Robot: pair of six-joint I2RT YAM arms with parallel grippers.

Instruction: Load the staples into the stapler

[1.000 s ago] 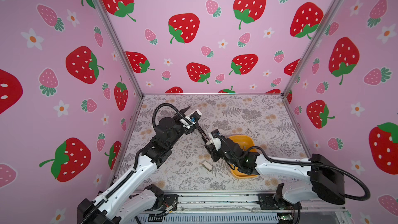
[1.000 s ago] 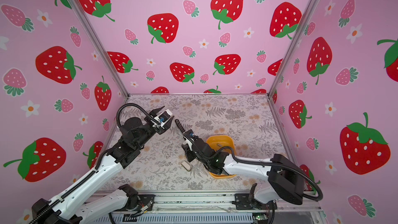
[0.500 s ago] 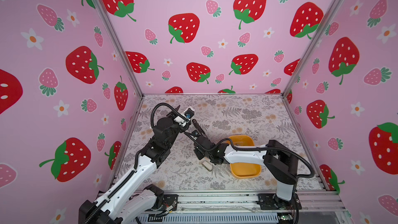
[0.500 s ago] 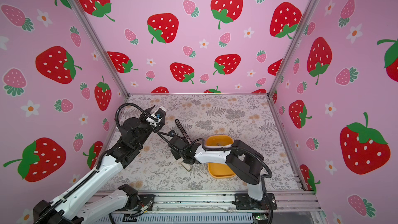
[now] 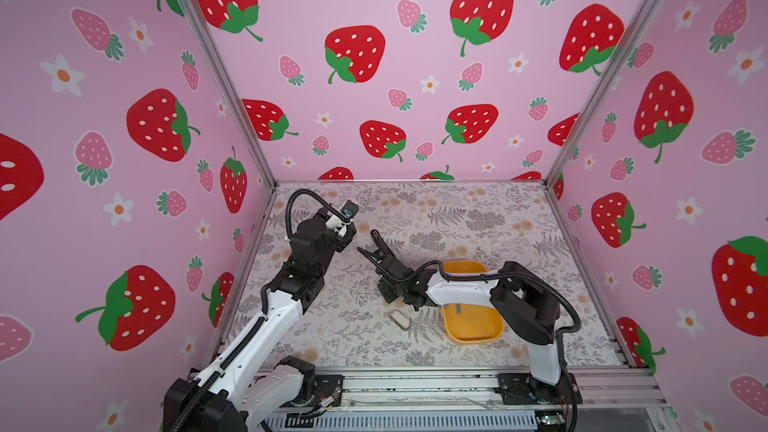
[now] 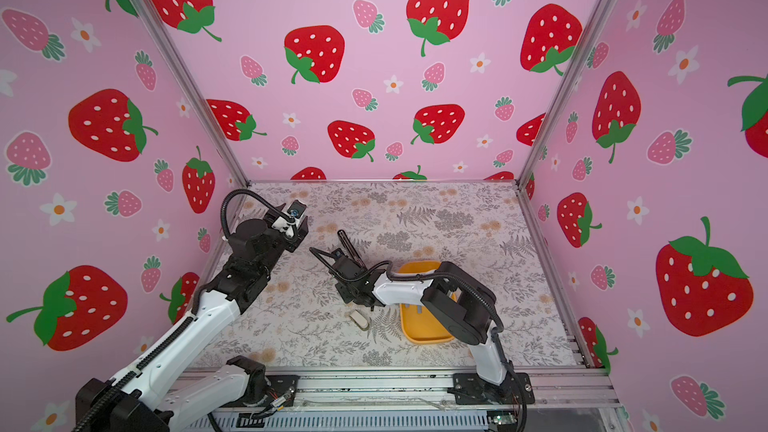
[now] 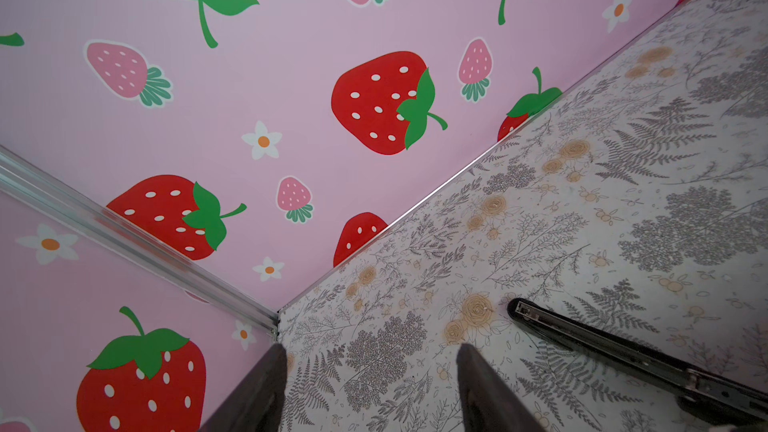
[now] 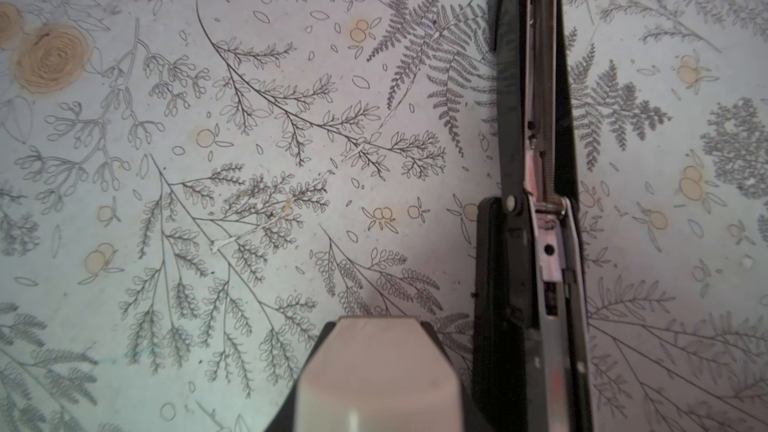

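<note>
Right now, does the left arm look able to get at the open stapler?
Probably yes. The left pincer is open and empty, close beside the stapler, which lies hinged open on the table; only bare table shows between them.

We are stretching our left arm (image 5: 279,312) from the near-left base toward the far left, with the wrist raised. The left gripper (image 7: 370,351) is keeping its fingers (image 7: 266,388) apart with nothing between them. We are folding our right arm (image 5: 453,289) at the elbow on the near right and reaching leftward toward the middle, where the right gripper (image 5: 384,265) is close beside the stapler (image 5: 379,243).
</note>
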